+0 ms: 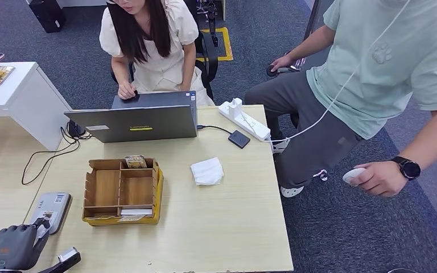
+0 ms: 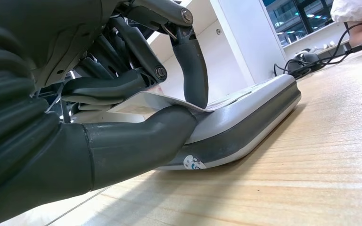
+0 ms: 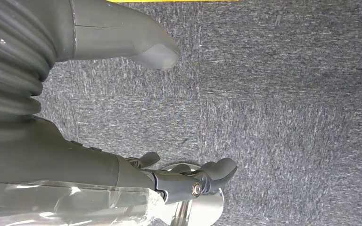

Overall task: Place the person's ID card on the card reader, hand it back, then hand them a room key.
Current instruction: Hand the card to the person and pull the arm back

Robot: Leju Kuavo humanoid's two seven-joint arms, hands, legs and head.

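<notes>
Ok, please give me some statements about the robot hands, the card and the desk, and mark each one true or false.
1. The left robot hand pinches the ID card over the card reader. True.
2. The card reader lies on the far right side of the table. False: it lies near the table's front left corner, left of the wooden organizer.
3. The right robot hand holds a room key. False: it hangs over grey carpet with nothing in it, fingers apart.
4. A white tissue lies right of the organizer. True.
5. The laptop is closed flat. False: it stands open.
</notes>
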